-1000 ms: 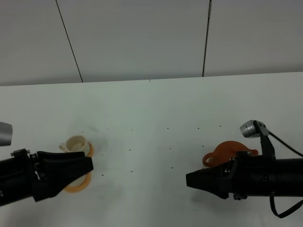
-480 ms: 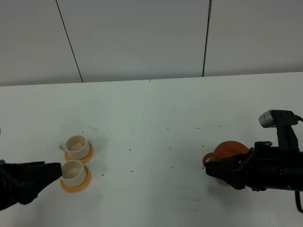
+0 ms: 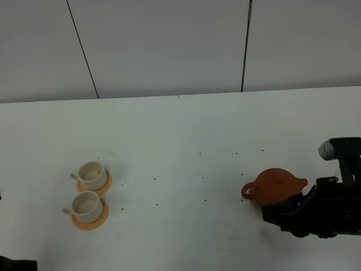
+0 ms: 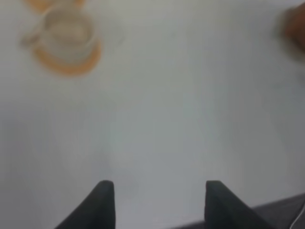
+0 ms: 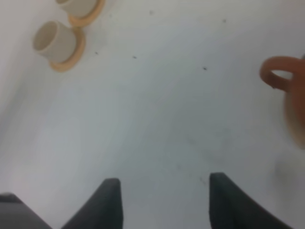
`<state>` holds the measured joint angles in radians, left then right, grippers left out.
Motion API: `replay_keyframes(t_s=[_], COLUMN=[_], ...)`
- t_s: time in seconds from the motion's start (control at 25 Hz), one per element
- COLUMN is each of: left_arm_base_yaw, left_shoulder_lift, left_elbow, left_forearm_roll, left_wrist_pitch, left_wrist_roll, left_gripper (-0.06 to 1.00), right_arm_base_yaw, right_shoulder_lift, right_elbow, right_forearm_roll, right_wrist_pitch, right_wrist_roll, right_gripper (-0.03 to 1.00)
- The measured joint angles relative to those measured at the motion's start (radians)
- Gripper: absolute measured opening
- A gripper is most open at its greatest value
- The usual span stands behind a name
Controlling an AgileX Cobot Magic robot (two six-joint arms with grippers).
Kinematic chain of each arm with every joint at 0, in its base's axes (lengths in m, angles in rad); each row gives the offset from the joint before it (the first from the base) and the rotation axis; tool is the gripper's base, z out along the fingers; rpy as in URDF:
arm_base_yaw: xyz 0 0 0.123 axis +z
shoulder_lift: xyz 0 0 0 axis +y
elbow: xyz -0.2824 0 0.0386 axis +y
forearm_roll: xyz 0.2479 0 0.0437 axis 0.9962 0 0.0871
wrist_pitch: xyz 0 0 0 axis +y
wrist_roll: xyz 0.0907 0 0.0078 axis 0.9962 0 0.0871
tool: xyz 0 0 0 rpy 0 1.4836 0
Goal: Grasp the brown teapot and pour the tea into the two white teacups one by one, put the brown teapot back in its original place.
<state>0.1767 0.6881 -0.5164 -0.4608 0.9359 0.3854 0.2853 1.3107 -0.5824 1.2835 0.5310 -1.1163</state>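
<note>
The brown teapot [image 3: 274, 186] stands upright on its beige disc [image 3: 254, 206] at the right, with its loop handle toward the middle of the table. The two white teacups [image 3: 91, 171] [image 3: 86, 206] sit on orange coasters at the left. My right gripper [image 3: 271, 214] is just in front of the teapot, apart from it. In the right wrist view the right gripper [image 5: 165, 179] is open and empty, with the teapot [image 5: 281, 76] to one side and a cup [image 5: 51, 40] far off. My left gripper [image 4: 159, 183] is open and empty, and a blurred cup [image 4: 66, 34] lies beyond it.
The white table [image 3: 180, 141] carries small dark specks. A grey panelled wall [image 3: 169, 45] stands behind it. Only a dark sliver of my left arm [image 3: 17, 264] shows at the bottom left corner of the high view.
Both arms have drawn back toward the near corners. The left arm has uncovered the front cup and almost left the high view. The right arm has uncovered the teapot.
</note>
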Motion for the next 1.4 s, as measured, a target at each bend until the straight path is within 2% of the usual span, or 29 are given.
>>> replay_keyframes(t_s=[0.12, 0.4, 0.6, 0.8, 1.16, 1.4], left_arm_base_yaw=[0.000, 0.000, 0.000, 0.000, -0.023, -0.051], left_shoulder_lift=[-0.001, -0.002, -0.002, -0.004, -0.022, -0.179], left_elbow=[-0.035, -0.041, -0.041, -0.041, -0.041, -0.041], left_forearm_roll=[0.053, 0.094, 0.191, 0.275, 0.283, 0.329], left_wrist_pitch=[0.077, 0.199, 0.243, 0.251, 0.252, 0.253], left_wrist_roll=[-0.025, -0.073, -0.145, -0.178, -0.177, -0.157], left_gripper=[0.49, 0.49, 0.49, 0.49, 0.49, 0.49], right_arm_base_yaw=[0.000, 0.000, 0.000, 0.000, 0.000, 0.000], right_shoulder_lift=[-0.006, -0.006, -0.006, -0.006, -0.006, -0.006], right_elbow=[0.000, 0.000, 0.000, 0.000, 0.000, 0.000], right_forearm_roll=[-0.059, -0.153, -0.197, -0.215, -0.226, -0.227], right_wrist_pitch=[-0.001, 0.010, 0.019, 0.019, 0.018, 0.018], right_wrist_roll=[0.062, 0.152, 0.188, 0.195, 0.198, 0.192], right_gripper=[0.41, 0.41, 0.41, 0.41, 0.41, 0.41])
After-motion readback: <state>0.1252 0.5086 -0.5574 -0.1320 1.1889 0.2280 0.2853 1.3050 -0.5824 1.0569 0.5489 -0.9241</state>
